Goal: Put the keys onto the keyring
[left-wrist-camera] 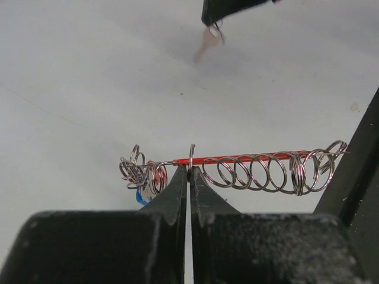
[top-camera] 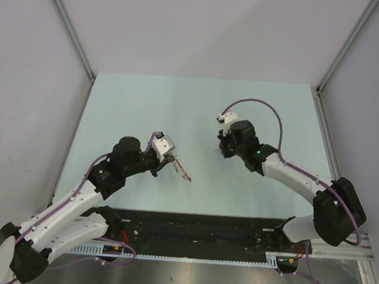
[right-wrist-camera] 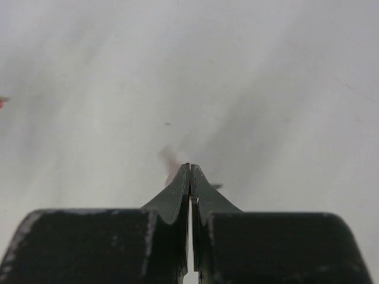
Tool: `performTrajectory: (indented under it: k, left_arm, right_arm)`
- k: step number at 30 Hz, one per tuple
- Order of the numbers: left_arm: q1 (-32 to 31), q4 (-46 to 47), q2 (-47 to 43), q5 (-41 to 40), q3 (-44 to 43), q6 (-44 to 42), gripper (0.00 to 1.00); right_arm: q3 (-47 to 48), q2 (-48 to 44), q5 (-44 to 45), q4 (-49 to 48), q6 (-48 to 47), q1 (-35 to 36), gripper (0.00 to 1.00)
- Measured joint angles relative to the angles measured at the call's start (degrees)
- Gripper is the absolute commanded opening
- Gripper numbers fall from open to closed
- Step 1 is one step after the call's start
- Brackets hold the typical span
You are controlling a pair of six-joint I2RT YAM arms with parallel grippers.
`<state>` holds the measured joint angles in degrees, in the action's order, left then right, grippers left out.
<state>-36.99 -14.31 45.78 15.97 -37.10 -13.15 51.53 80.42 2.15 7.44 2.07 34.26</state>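
My left gripper [left-wrist-camera: 189,168] is shut on one thin loop of the keyring [left-wrist-camera: 254,171], a row of small metal rings along a red piece, held well above the table. A blue key head [left-wrist-camera: 141,195] hangs at its left end. From above, the left gripper [top-camera: 169,160] holds the keyring [top-camera: 182,170] at centre left. The right gripper [top-camera: 219,153] is at centre right with its tips above the table. Its tip [left-wrist-camera: 212,18] pinches a small, blurred pinkish key [left-wrist-camera: 204,47] with a tiny ring. In its own view the right gripper [right-wrist-camera: 190,167] is shut, the key [right-wrist-camera: 169,161] showing behind its tips.
The pale green table [top-camera: 178,109] is walled in by white panels on three sides. A black rail [top-camera: 196,236] with the arm bases runs along the near edge. A purple cable [top-camera: 268,114] loops over the right arm.
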Motion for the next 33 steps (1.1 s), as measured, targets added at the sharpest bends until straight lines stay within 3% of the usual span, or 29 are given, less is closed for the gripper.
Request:
performTrajectory:
  k: [6,14,16,23,33]
  left_arm:
    - [0.0,0.04,-1.7,-3.76,0.0,0.04,0.0]
    - [0.0,0.09,-2.34,-6.4,0.0,0.04,0.0]
    - [0.0,0.09,-2.34,-6.73,0.0,0.04,0.01]
    - [0.0,0.09,-2.27,-6.84,0.0,0.07,0.0]
    - [0.0,0.09,-2.27,-6.84,0.0,0.07,0.0]
  right_arm:
    - [-6.86,0.42,-1.44,-8.94,-0.35,6.12,0.0]
    - [-11.34,2.93,-3.74,-9.9,1.01,7.89,0.05]
    - [-12.35,2.71,-3.69,-9.29,2.1,7.96,0.11]
    - [-13.62,-2.49,-1.51,-1.31,7.45,9.01,0.31]
    - [-6.86,-4.31,2.21,14.27,11.85,9.18,0.34]
